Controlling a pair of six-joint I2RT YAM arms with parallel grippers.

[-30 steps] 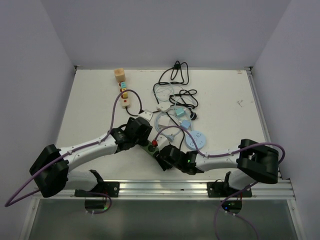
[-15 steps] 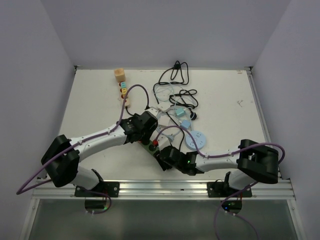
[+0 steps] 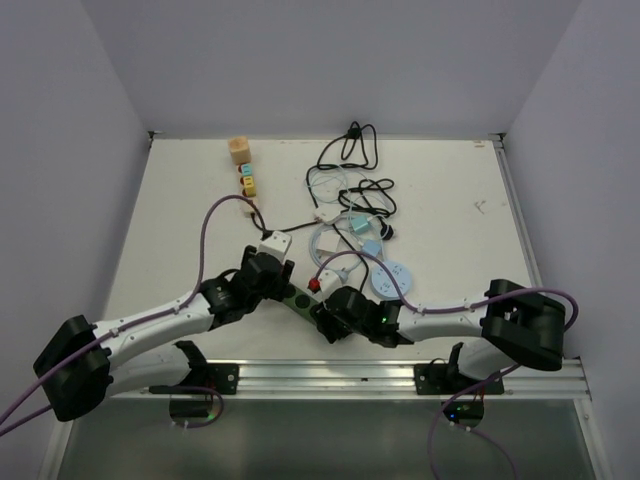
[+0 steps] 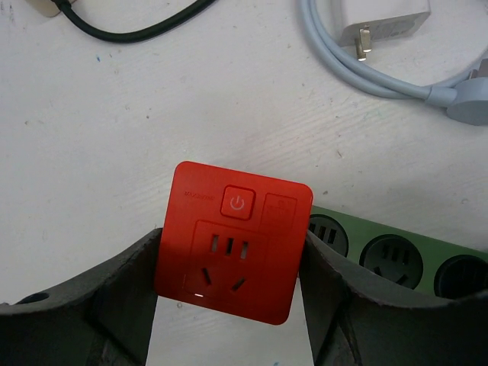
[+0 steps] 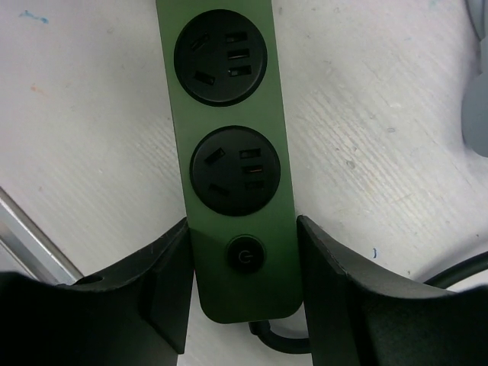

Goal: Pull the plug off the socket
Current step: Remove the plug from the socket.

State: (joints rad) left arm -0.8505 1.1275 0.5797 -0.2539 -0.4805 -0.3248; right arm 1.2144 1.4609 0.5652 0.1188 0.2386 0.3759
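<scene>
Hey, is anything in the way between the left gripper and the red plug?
Nothing visible does. The left gripper presses both sides of the red plug; the right gripper clamps the green power strip near its switch.

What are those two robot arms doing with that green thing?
The left gripper is clamped on a red plug at one end of a green power strip. The right gripper pinches the strip's other end, by its switch. Whether the plug is out yet, I can't tell.
</scene>
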